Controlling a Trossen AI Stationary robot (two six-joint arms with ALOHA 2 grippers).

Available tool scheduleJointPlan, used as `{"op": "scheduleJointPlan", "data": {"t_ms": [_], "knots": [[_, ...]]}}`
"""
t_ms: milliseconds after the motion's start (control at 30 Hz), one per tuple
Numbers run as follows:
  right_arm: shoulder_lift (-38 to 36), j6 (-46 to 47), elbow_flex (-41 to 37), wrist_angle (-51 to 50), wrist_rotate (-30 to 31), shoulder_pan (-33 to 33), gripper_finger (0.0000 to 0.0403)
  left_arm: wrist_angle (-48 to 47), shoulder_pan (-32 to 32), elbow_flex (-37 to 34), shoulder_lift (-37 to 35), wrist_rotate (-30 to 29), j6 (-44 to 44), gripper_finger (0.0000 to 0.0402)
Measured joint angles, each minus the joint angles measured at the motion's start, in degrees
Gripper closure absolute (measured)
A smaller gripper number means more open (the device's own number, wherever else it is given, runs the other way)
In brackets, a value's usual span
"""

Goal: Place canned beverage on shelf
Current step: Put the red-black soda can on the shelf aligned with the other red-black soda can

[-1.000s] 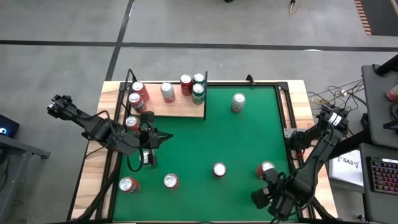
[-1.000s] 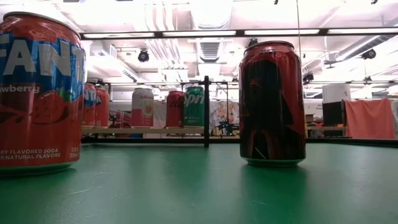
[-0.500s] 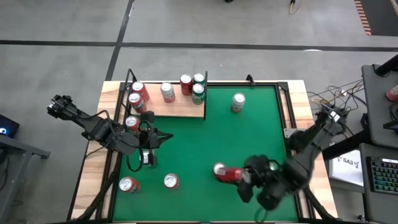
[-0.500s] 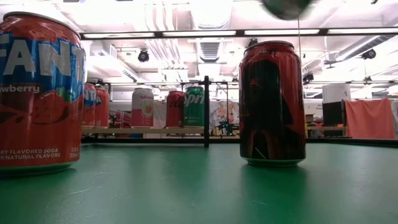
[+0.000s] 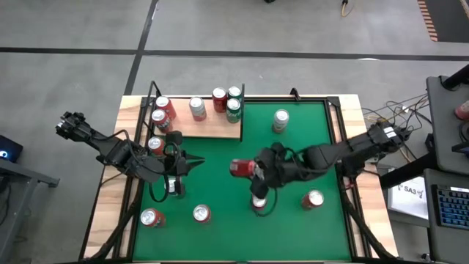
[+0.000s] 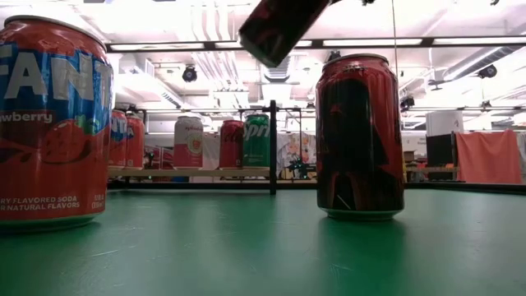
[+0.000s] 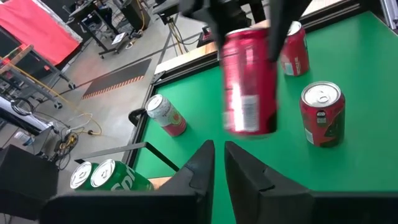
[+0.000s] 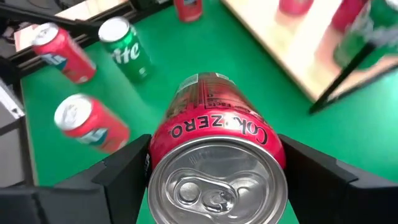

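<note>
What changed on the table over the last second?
The right gripper picked up a red Coke Zero can near the table's right front corner and carried it, lifted and tipped sideways, left toward the shelf. The left gripper stayed put at the left; the other cans did not move.

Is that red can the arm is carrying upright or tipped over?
Tipped. The red can lies sideways in the right gripper, lifted off the green table; seen from table height, it hangs slanted.

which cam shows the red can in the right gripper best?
Right wrist view: the red Coke Zero can fills the frame between the right gripper fingers, lid and label readable. High view shows it small, lying sideways above the green table. Left wrist view shows it blurred, in side view. Low view catches only one end.
</note>
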Motion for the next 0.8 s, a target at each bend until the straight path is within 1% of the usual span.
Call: {"op": "scheduleJointPlan", "data": {"t_ms": [233,333,467,600,800], "knots": [[0.36,-13.57,-0.02,5.96,-3.66,-5.56,0.011,-0.1,0.26,-0.76,-0.02,-0.02,2.69,0.031],[1.03,-21.94,-0.02,7.3,-3.34,-6.69,0.011,0.25,0.71,-1.8,-0.09,0.0,4.0,0.028],[2.26,-26.87,-0.04,7.59,-3.73,-8.81,0.011,2.94,2.38,-4.75,-0.86,0.0,4.76,0.0238],[3.11,-27.71,-0.05,9.3,-3.96,-11.63,0.011,7.98,5.02,-8.69,-2.11,-0.02,6.92,0.0197],[3.17,-23.25,0.33,12.52,-9.29,-17.66,0.011,20.46,10.51,-16.14,-2.5,-0.08,14.52,0.0151]]}}
